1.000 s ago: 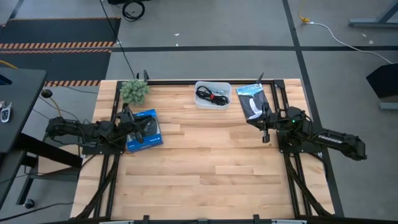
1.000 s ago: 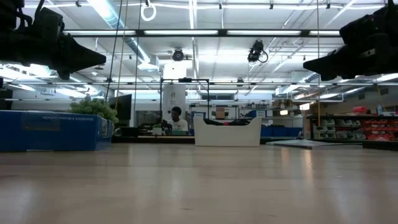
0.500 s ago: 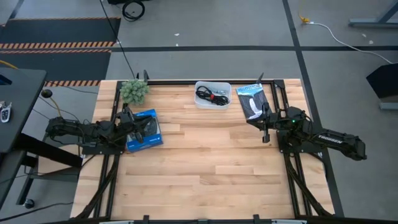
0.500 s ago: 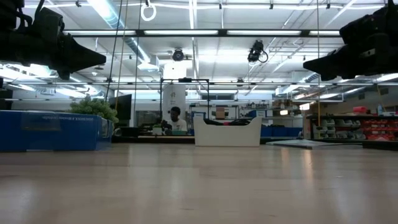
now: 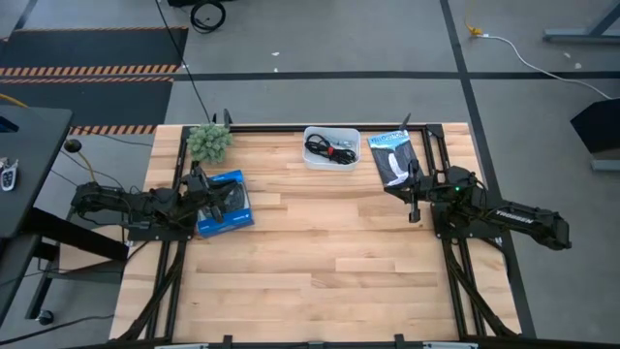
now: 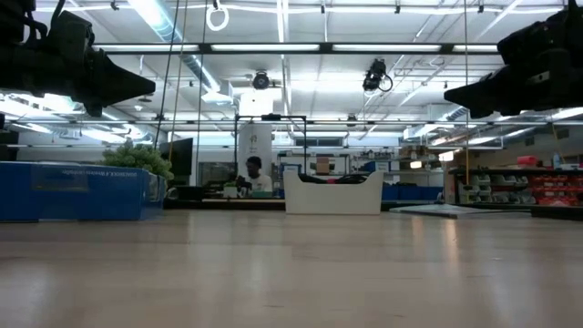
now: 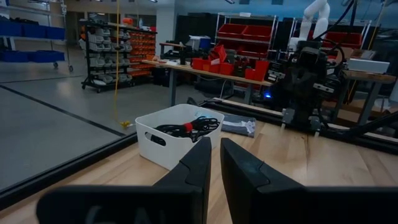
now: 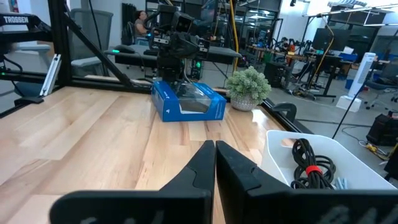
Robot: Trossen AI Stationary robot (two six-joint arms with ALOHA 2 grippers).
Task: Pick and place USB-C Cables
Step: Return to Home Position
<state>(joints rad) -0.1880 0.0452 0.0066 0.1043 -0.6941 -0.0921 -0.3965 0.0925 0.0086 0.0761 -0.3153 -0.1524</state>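
Note:
A white bin stands near the table's far edge; it also shows in the low view. In it lie coiled black cables, one bound with a red tie. A thin whitish-blue cable lies beside them. My left gripper hovers slightly open over a blue box at the table's left, with nothing between its fingers. My right gripper hovers shut at the table's right, also empty, its fingertips together. Both hang well above the table top in the low view.
A small green plant stands at the far left corner. A flat black and white package lies right of the bin, beside the right arm. Bare wood fills the table's middle and near half. A person sits far off in the room.

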